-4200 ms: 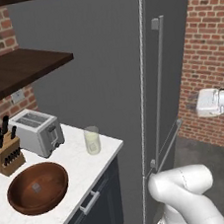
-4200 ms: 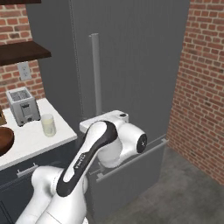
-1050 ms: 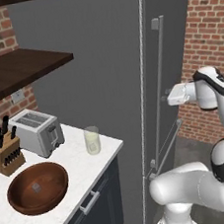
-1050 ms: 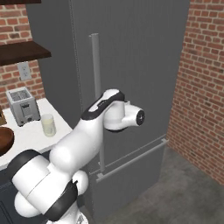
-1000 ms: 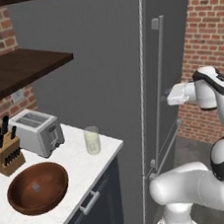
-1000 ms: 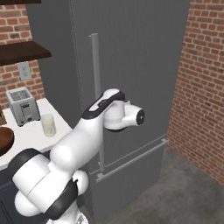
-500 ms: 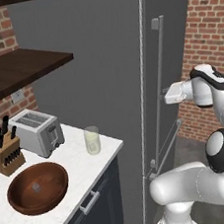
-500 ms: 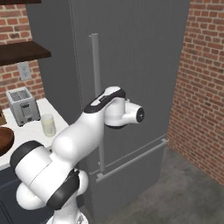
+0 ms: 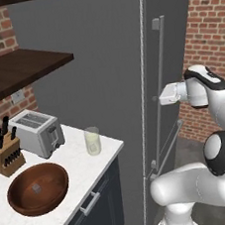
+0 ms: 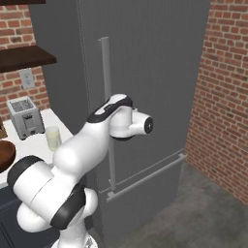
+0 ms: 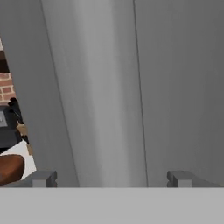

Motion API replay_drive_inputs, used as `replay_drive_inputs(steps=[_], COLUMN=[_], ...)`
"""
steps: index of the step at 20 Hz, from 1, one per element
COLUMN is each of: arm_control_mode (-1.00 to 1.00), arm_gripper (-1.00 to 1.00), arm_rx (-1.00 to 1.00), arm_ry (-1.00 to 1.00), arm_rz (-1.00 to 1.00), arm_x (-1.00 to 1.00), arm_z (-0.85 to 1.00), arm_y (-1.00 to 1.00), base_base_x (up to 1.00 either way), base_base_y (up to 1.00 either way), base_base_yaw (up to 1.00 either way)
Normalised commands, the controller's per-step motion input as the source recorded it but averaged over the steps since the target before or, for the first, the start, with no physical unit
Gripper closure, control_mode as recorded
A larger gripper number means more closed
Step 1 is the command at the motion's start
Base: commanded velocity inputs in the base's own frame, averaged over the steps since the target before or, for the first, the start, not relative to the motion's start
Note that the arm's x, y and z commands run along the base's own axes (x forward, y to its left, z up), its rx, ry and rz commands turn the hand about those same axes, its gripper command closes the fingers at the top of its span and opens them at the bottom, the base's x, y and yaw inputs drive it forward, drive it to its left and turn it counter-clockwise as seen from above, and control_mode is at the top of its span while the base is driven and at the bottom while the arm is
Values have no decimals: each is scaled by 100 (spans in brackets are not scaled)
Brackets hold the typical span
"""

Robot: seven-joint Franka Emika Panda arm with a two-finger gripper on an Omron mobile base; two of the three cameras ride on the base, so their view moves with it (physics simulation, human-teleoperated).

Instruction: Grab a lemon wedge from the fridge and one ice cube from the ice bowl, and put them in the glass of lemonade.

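Fridge [image 9: 108, 60] reads as a tall matte grey block, door closed, with a long vertical grey bar handle [image 10: 107, 111] and a second bar lying level across the lower front. In the hand view the handle [image 11: 100, 96] is a broad pale strip running top to bottom, its lower end between my two finger tips.

Bench [image 9: 69, 189] is white stone over dark blue cabinets, with red brick wall behind it and to the far side of the fridge, and a dark wooden shelf above.

On the bench, well off to the side of my jaws [image 11: 111, 178]: the glass of lemonade [image 9: 92, 140], a short clear tumbler with pale yellowish liquid, standing upright near the bench edge closest to the fridge. Ice bowl [image 9: 38, 188], wide, shallow, dark reddish-brown wood, sits further from me than the glass. One ice cube [image 9: 37, 188], small and pale grey, lies near the bowl's middle. Behind the bowl stand a silver toaster [image 9: 37, 133] and a knife block [image 9: 4, 152].

My jaws stand wide apart, holding nothing. They point at the fridge door with the handle straight ahead and between the tips. Whether the tips touch the bar, I cannot tell. Glass and bowl are well apart from the jaws.
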Motion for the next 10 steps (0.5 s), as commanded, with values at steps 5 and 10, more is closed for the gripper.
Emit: replay_drive_inputs(steps=[5, 10], arm_control_mode=[-100, -100], arm_gripper=[-100, 100], arm_rx=[0, 0], arm_ry=[0, 0], arm_rz=[0, 0], arm_x=[0, 0], arm_z=[0, 0], arm_y=[0, 0], base_base_x=[0, 0], base_base_y=[0, 0], base_base_yaw=[0, 0])
